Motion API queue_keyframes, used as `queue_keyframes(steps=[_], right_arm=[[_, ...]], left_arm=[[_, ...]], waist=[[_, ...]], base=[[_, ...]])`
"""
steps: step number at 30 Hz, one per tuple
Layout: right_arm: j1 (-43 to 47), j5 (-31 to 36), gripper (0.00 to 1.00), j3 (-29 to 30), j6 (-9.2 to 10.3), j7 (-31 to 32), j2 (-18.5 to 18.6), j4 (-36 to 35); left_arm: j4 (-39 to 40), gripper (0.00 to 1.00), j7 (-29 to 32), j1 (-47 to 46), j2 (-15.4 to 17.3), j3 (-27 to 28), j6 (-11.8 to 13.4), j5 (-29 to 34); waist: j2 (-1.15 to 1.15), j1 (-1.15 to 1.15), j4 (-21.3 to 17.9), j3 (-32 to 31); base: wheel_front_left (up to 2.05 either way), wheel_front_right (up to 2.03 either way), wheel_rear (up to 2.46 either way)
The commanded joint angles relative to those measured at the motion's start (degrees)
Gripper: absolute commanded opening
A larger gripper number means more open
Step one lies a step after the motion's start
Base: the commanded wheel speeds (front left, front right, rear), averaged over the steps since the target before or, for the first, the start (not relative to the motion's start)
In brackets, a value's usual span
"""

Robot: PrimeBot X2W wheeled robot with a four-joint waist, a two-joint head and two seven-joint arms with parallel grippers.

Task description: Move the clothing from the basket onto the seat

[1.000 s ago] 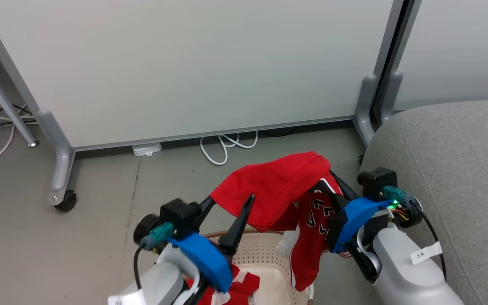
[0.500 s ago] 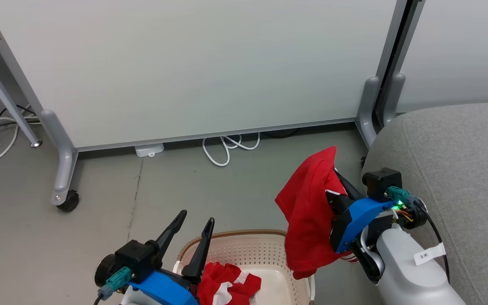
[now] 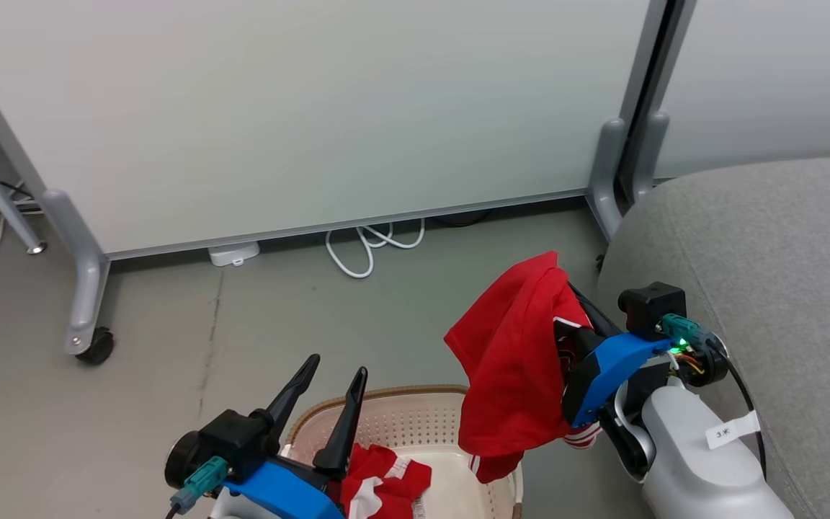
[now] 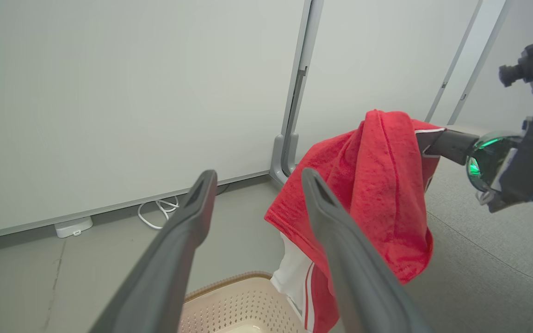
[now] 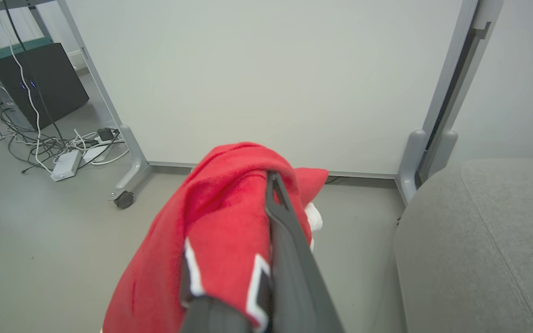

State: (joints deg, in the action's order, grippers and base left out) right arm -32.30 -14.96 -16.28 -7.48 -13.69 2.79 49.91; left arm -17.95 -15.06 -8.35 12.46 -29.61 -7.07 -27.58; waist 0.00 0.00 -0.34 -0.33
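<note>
The right gripper (image 3: pixel 579 311) sat at the centre right of the head view, its two long dark fingers pressed together and pinching a bright red jersey (image 3: pixel 509 367) with white and black trim. The cloth lay draped over the fingers and hung down in folds, its lower hem dangling over the right end of the cream perforated plastic basket (image 3: pixel 415 425) at the bottom of the frame. In the right wrist view one dark finger (image 5: pixel 273 194) showed along the right side of the red jersey (image 5: pixel 220 217), while the cloth covered the other. The left gripper (image 3: pixel 336 367) stood at the lower left of the head view with its fingers spread wide and nothing between them, just above the basket's brown woven-look rim. In the left wrist view the same spread fingers (image 4: pixel 192 217) pointed up the frame, with the jersey (image 4: pixel 377 185) hanging apart from them to the right and the basket (image 4: pixel 229 310) below. A pair of crumpled red shorts with white stripes (image 3: pixel 382 479) lay inside the basket at the bottom edge. The large grey woven-fabric sofa (image 3: pixel 768 252) filled the right side, just beside the right gripper, with no clothing on the part in view. Pale grey partition panels (image 3: pixel 300 108) spanned the top, and a looped white cable (image 3: pixel 357 249) lay on the grey floor (image 3: pixel 170 324) below them.
</note>
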Motion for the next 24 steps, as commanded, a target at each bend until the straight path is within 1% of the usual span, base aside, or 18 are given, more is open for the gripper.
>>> queue_keyframes(steps=[1,5,11,24], right_arm=[[0.51,0.46,0.0,0.11,-0.03,0.04,0.18,-0.37],[0.08,0.7,0.0,0.54,-0.03,0.1,0.19,-0.77],[-0.47,0.7,0.0,0.67,-0.03,0.04,0.18,-1.55],[-0.77,0.93,0.0,1.71,-0.03,-0.16,0.16,-2.26]], left_arm=[[0.05,1.0,-0.17,0.22,-0.05,0.58,-0.18,0.37],[0.47,1.0,-0.17,-0.19,-0.28,1.16,-0.43,0.96],[0.95,1.0,-0.16,-1.25,-0.29,1.95,-0.54,1.62],[0.9,1.0,-0.16,-3.15,0.14,0.65,-0.58,1.57]], waist=[[0.0,0.0,-1.08,0.39],[0.0,0.0,-3.69,1.15],[0.0,0.0,-9.06,2.48],[0.0,0.0,-21.08,3.95]], base=[[0.0,0.0,0.0],[0.0,0.0,0.0],[0.0,0.0,0.0],[0.0,0.0,0.0]])
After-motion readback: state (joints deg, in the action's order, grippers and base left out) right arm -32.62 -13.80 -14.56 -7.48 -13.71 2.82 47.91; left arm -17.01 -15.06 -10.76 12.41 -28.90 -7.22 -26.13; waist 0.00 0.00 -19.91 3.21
